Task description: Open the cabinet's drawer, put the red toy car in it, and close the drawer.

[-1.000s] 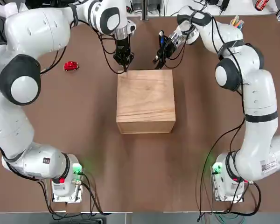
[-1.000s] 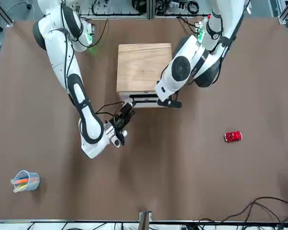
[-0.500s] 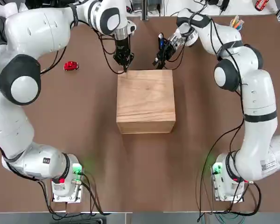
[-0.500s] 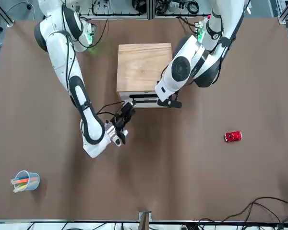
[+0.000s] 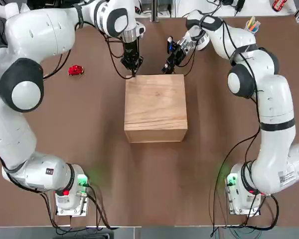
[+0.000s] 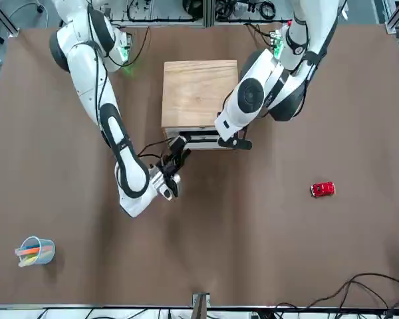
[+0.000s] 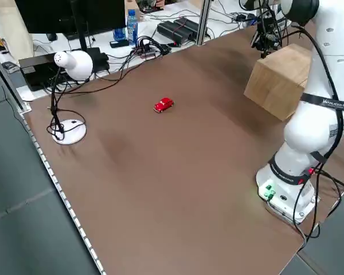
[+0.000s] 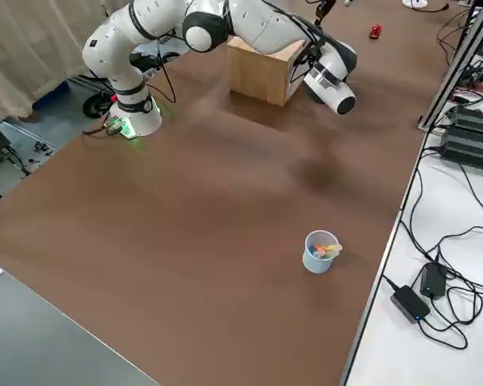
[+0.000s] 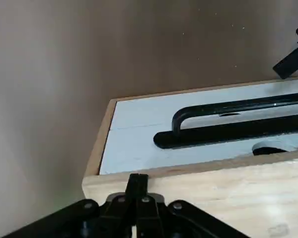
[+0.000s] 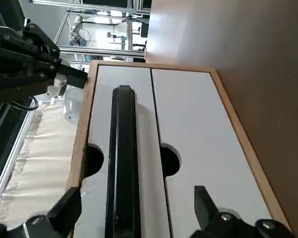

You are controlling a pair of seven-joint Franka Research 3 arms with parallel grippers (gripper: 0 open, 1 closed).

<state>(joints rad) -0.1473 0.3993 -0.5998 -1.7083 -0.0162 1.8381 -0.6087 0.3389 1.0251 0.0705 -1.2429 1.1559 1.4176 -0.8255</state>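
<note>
While no writing was legible, the left gripper (image 5: 133, 67), jaws closed, rested at the cabinet (image 5: 155, 107) top edge; the right gripper (image 5: 167, 65), jaws spread, faced the drawer (image 10: 139, 163) handle; the red toy car (image 5: 75, 70) sat on open table (image 5: 154, 184).

Brown table (image 5: 89, 129) carries: cabinet (image 5: 155, 107) at centre; red toy car (image 5: 75, 70) far left; cup of pens (image 6: 33, 251) at far right corner.

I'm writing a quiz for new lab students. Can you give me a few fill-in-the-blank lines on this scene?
1. The red toy car lies on the table, on the robot's ___ side.
2. The right gripper, facing the cabinet front, is ___.
3. The left gripper, at the cabinet's top edge, is ___.

Missing words: left; open; shut
</note>
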